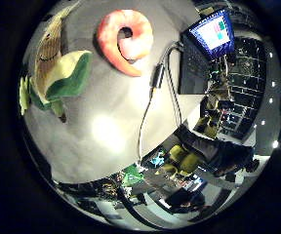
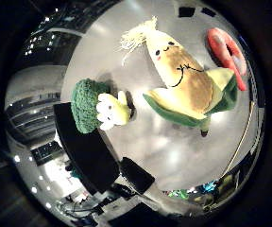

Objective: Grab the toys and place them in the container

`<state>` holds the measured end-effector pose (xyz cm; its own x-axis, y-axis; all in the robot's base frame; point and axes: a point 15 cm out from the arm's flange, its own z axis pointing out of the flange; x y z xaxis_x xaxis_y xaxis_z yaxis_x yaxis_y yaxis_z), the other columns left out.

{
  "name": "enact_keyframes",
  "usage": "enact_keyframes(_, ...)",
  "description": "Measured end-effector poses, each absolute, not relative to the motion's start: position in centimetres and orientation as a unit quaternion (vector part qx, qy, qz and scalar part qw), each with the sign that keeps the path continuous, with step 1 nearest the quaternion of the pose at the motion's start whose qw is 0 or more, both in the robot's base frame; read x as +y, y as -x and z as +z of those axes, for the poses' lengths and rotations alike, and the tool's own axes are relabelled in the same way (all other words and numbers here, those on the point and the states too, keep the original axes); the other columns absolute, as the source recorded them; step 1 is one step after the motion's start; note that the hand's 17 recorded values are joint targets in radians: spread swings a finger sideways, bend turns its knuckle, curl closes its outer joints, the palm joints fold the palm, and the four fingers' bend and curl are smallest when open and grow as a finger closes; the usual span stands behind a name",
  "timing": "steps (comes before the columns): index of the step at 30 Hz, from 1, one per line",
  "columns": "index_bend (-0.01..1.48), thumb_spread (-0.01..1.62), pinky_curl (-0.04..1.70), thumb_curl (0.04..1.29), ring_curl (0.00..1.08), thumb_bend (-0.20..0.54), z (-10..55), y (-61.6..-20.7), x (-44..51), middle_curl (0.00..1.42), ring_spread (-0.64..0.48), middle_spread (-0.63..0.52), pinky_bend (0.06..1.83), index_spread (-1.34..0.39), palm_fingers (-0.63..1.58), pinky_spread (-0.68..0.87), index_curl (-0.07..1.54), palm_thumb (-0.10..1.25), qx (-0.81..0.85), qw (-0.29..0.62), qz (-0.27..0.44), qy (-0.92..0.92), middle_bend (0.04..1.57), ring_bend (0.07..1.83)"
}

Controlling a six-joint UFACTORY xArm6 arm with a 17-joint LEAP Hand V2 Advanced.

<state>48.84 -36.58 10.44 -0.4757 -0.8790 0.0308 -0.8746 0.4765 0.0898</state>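
Observation:
Three plush toys lie on a grey table (image 2: 174, 151) below the palm. A corn-cob toy (image 2: 183, 78) with a smiling face, pale tassel and green husk leaves lies in the middle. A broccoli toy (image 2: 91, 106) with a white face lies beside it, close to a black container (image 2: 91, 158) at the table's edge. An orange-pink shrimp toy (image 1: 126, 41), curled into a ring, lies on the corn's other side. No part of the hand shows in either view.
An open laptop (image 1: 204, 46) with a lit screen stands on the table past the shrimp. A second small black block (image 2: 136, 175) sits near the container. The room beyond the table edge is dim, with chairs and ceiling lights.

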Motion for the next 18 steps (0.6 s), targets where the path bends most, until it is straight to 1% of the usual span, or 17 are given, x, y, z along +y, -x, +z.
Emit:
enact_keyframes(5, 0.2, 1.0, 0.3, 0.29, 0.18, -0.028, 8.7, -48.9, -36.3, 0.27, 0.26, 0.24, 0.36, -0.06, 0.04, 0.39, 0.36, 0.38, -0.86, 0.04, -0.037, -0.508, 0.17, 0.24)
enact_keyframes(12, 0.25, 0.99, 0.3, 0.29, 0.2, -0.028, 7.0, -49.1, -36.0, 0.25, 0.27, 0.25, 0.31, -0.05, 0.08, 0.4, 0.38, 0.37, -0.863, 0.043, -0.041, -0.502, 0.17, 0.19)
enact_keyframes(15, 0.32, 0.99, 0.29, 0.29, 0.19, -0.026, 6.5, -49.0, -35.9, 0.25, 0.27, 0.24, 0.28, -0.05, 0.11, 0.4, 0.4, 0.37, -0.863, 0.048, -0.042, -0.501, 0.17, 0.18)
enact_keyframes(17, 0.43, 0.99, 0.29, 0.3, 0.18, -0.016, 6.1, -48.9, -35.8, 0.25, 0.26, 0.23, 0.24, -0.07, 0.17, 0.4, 0.43, 0.4, -0.863, 0.05, -0.045, -0.5, 0.18, 0.17)
enact_keyframes(18, 0.44, 0.99, 0.29, 0.3, 0.17, -0.015, 6.0, -48.9, -35.8, 0.25, 0.26, 0.23, 0.23, -0.08, 0.17, 0.4, 0.43, 0.42, -0.864, 0.051, -0.045, -0.5, 0.18, 0.17)
